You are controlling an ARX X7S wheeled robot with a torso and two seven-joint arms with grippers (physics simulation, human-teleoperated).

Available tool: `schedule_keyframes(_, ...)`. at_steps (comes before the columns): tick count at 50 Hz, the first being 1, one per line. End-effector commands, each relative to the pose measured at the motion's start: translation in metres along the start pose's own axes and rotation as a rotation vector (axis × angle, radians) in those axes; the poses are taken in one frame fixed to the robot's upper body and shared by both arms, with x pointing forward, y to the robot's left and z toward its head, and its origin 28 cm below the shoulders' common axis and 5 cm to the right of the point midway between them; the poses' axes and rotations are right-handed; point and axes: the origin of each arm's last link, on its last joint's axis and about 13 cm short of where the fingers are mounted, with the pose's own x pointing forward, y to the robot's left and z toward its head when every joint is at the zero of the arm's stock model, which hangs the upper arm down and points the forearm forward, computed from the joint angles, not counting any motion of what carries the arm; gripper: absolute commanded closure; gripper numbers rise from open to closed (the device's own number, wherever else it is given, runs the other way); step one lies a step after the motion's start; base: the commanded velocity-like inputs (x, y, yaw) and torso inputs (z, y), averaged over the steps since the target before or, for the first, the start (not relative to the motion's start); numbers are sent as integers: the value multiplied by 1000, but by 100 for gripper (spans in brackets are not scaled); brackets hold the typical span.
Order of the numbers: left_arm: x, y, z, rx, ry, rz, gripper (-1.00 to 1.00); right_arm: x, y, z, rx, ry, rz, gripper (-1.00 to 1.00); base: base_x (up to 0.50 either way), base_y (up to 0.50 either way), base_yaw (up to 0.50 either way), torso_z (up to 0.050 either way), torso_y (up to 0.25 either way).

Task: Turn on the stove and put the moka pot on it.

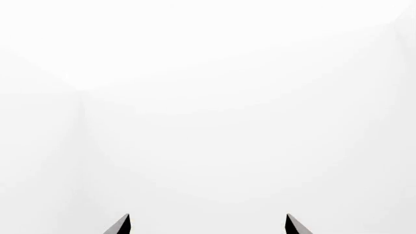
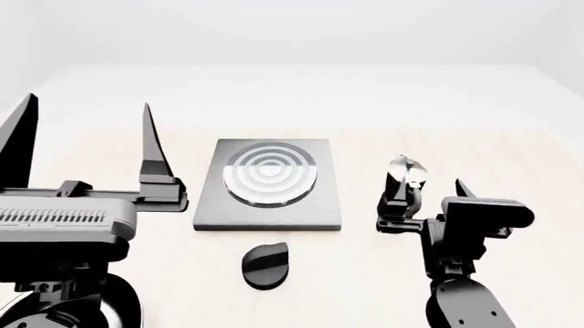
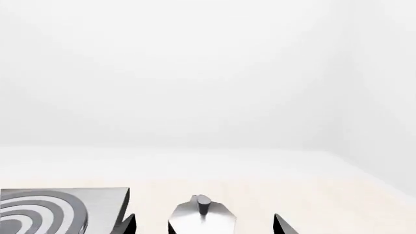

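The stove (image 2: 268, 183) is a flat grey slab with raised rings in the middle of the table; its corner shows in the right wrist view (image 3: 58, 209). Its round black knob (image 2: 265, 264) lies apart, just in front of the slab. The moka pot (image 2: 404, 179) stands upright to the right of the slab, its silver lid (image 3: 200, 214) showing between my right fingertips. My right gripper (image 2: 429, 193) (image 3: 202, 225) is open, its fingers still short of the pot. My left gripper (image 2: 87, 133) (image 1: 208, 225) is raised, open and empty.
A dark round glossy shape (image 2: 123, 307) shows at the bottom left, mostly hidden behind my left arm. The pale wooden table (image 2: 511, 157) stretches to the right of the pot. White walls fill the left wrist view.
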Motion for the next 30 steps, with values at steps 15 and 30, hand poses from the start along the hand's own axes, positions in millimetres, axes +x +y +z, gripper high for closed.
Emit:
schedule_keyframes(15, -1, 0, -1, -3, 5, -5, -100, 2, 2, -33, -26, 90, -13, -100, 0, 0, 0, 0, 0)
schedule_keyframes(30, -1, 0, -1, -22, -3, -4, -100, 7, 1, -48, -46, 122, -18, -100, 0, 0, 0, 0, 0)
